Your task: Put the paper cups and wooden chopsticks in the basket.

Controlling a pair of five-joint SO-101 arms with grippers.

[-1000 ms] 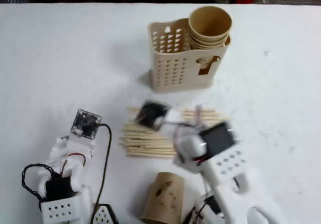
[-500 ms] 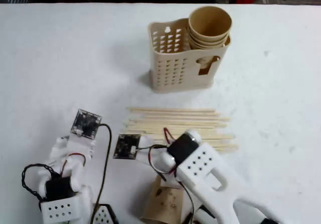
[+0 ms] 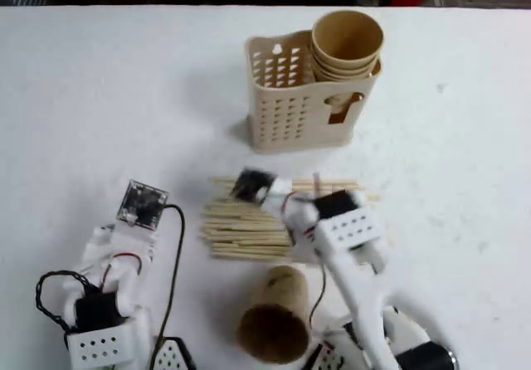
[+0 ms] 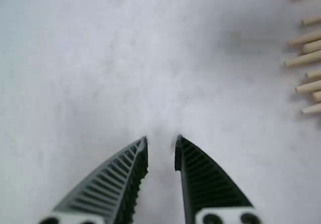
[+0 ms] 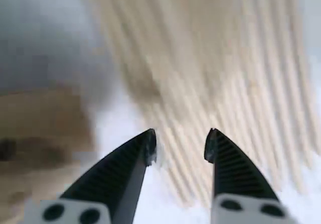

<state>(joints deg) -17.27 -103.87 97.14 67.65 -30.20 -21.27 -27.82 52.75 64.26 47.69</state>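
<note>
Wooden chopsticks (image 3: 241,225) lie heaped on the table (image 3: 99,96) in front of the basket (image 3: 286,117), which holds stacked paper cups (image 3: 347,42).
A loose cup (image 3: 274,320) lies tipped just beside the pile. The right gripper (image 5: 180,143) hangs over the sticks, jaws apart, empty; the left gripper (image 4: 160,146) is slightly parted over bare table.

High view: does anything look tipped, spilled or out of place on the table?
One paper cup lies on its side on the table, near the front edge, while the other cups stand stacked in the basket. The chopsticks lie loose between them; nothing looks damaged.
</note>
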